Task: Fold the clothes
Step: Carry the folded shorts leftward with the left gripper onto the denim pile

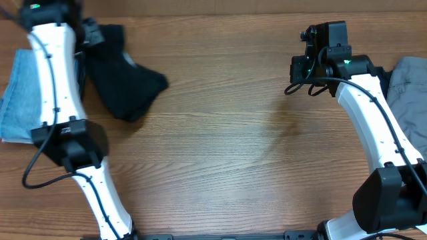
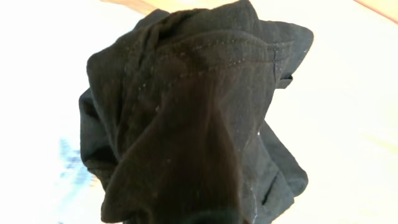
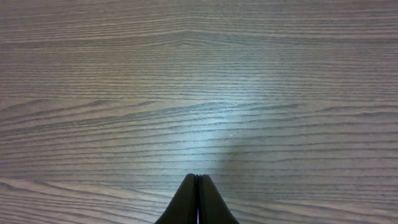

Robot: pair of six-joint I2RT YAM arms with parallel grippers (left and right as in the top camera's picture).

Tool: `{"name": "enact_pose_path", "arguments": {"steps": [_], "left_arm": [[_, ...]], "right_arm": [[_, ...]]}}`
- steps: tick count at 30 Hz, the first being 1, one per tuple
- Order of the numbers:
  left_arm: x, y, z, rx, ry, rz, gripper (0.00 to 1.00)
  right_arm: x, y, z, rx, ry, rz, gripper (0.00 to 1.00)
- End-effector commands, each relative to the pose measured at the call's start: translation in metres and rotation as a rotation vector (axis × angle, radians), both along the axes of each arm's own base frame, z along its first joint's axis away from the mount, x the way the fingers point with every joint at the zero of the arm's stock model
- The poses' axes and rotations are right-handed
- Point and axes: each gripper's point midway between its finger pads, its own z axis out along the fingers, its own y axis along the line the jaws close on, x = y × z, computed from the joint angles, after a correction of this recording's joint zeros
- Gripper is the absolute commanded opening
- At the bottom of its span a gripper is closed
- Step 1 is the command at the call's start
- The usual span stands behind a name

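Pinched in a bunch by the left gripper [image 1: 92,33], the shorts [image 1: 127,87] may slip or land crumpled, since the right gripper [image 3: 198,198] hangs pressed together, holding nothing.

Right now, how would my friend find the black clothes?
Start at the brown wooden table and look to its far left corner, beside the white left arm. The crumpled black fabric garment sits there. It is the only black piece on that side: the light-blue denim cloth beside it is pale, and the grey fabric garment sits across on the right.
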Motion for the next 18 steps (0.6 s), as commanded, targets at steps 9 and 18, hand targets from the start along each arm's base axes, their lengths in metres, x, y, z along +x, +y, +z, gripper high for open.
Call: {"name": "enact_pose_path", "arguments": {"steps": [9, 18], "left_arm": [[-0.013, 0.079, 0.057, 0.127, -0.155, -0.158, 0.04], [-0.019, 0.086, 0.12, 0.164, -0.341, -0.207, 0.04]], "right_arm": [[-0.001, -0.003, 0.008, -0.001, -0.018, -0.003, 0.04], [0.001, -0.003, 0.009, -0.001, -0.024, -0.003, 0.04]]}}
